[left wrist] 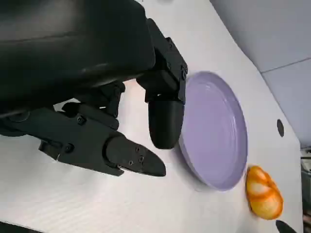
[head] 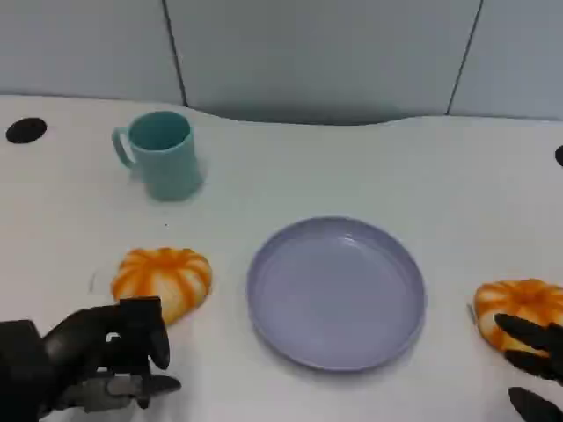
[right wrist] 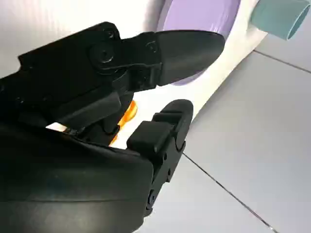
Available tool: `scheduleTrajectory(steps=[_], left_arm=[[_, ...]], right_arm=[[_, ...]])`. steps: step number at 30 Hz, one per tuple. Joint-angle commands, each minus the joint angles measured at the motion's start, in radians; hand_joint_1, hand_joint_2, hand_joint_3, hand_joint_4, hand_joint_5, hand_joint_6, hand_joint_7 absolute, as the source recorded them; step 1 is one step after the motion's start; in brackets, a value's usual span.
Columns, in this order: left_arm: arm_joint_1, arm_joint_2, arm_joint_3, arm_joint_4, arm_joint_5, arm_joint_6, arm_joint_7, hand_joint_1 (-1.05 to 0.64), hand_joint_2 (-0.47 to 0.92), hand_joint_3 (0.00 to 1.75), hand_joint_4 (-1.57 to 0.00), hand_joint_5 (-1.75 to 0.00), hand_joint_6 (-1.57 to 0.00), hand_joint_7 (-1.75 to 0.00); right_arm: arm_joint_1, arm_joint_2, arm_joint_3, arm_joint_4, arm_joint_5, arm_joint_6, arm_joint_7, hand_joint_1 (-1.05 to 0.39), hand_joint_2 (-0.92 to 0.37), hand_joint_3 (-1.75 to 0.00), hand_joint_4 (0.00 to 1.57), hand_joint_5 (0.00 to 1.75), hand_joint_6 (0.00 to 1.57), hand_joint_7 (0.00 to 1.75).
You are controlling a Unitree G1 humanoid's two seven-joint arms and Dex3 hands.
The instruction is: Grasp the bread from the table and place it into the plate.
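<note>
left hand (head: 110,356): nearest the head camera, at the lower left of the head view, hovering low over the white surface (head: 369,167); it holds nothing and its fingers (left wrist: 165,124) are nearly closed, reaching toward the plate in the left wrist view
left bread (head: 163,280): an orange and white striped bun, lying on the surface just beyond the left hand and apart from its fingers, to the left of the plate and near its rim
right hand (head: 532,365): at the lower right edge of the head view, its dark fingertips spread and just at the near side of the right bread; whether they touch the bun cannot be told; the right wrist view shows its fingers (right wrist: 187,51) parted with nothing clasped between them, so it is released
right bread (head: 519,308): a second striped bun on the surface, to the right of the plate and apart from it; a sliver of orange shows between the fingers in the right wrist view
plate (head: 337,292): round, lavender, with a shallow raised rim, flat on the surface between the two buns, nothing in it
mug (head: 160,154): teal, upright, handle toward the left, standing farther back on the surface, well apart from the plate
wall panels (head: 308,53): grey, behind the far edge of the surface
</note>
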Motion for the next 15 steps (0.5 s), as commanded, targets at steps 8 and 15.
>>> scheduleTrajectory(steps=[8,15], left_arm=[[0.016,-0.024,0.047,-0.017,-0.022,-0.048,0.042,-0.23,0.91,0.03,-0.77,-1.75,-0.56,-1.75],[-0.066,-0.02,0.069,0.143,0.205,-0.524,0.23,-0.23,0.9,0.03,-0.78,-1.75,-0.56,-1.75]], right_arm=[[0.001,-0.001,0.0,-0.004,0.015,0.01,-0.001,-0.39,-0.92,-0.34,0.96,0.01,0.79,0.0],[-0.012,-0.008,0.004,0.006,-0.005,0.006,-0.006,-0.39,-0.92,-0.35,0.95,0.01,0.78,0.0]])
